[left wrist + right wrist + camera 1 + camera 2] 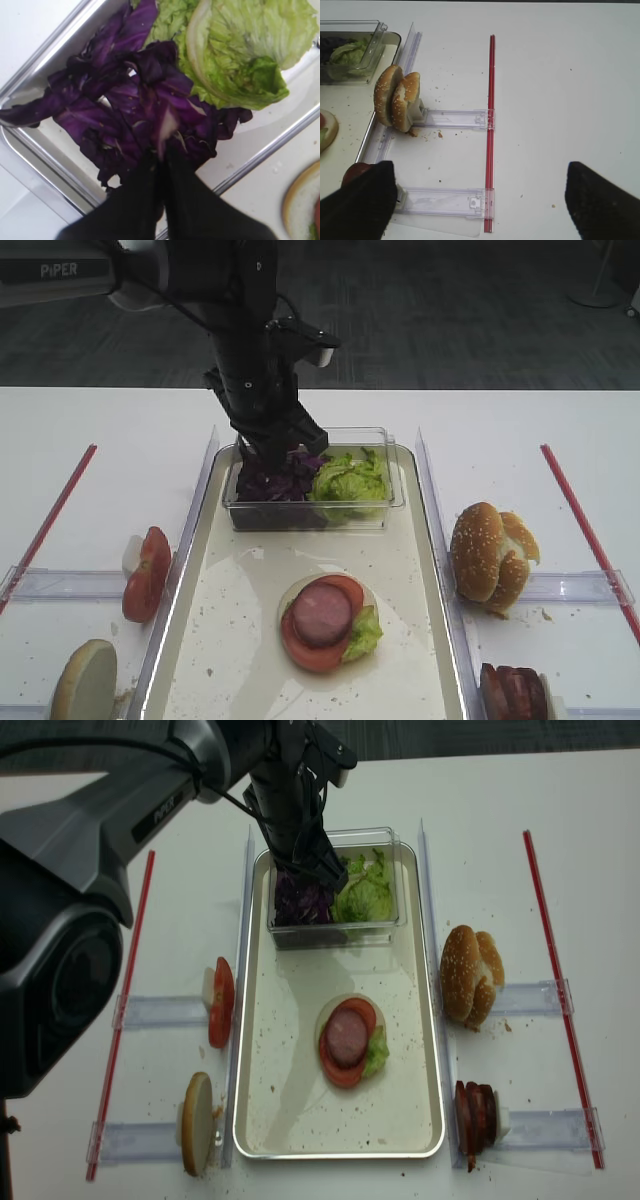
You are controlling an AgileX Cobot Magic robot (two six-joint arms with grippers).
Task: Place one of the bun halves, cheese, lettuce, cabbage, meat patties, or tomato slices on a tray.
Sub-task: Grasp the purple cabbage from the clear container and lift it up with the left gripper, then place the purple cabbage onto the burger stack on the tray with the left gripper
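My left gripper [276,454] reaches down into the clear plastic box [390,502] at the far end of the tray [240,660]. Its jaws are shut on a clump of dark purple cabbage [125,115], next to the pale green lettuce [240,55]. In the middle of the tray lies a bun half topped with a tomato slice [303,650], a meat patty [322,613] and a lettuce piece [364,632]. My right gripper [480,200] hangs open over the bare table right of the tray, with nothing between its fingers [355,205].
Two bun halves [490,555] stand on edge in a clear holder right of the tray, with meat patties [515,692] nearer the front. Left of the tray are tomato slices [147,575] and a bun half [85,680]. Red strips [585,530] mark both sides.
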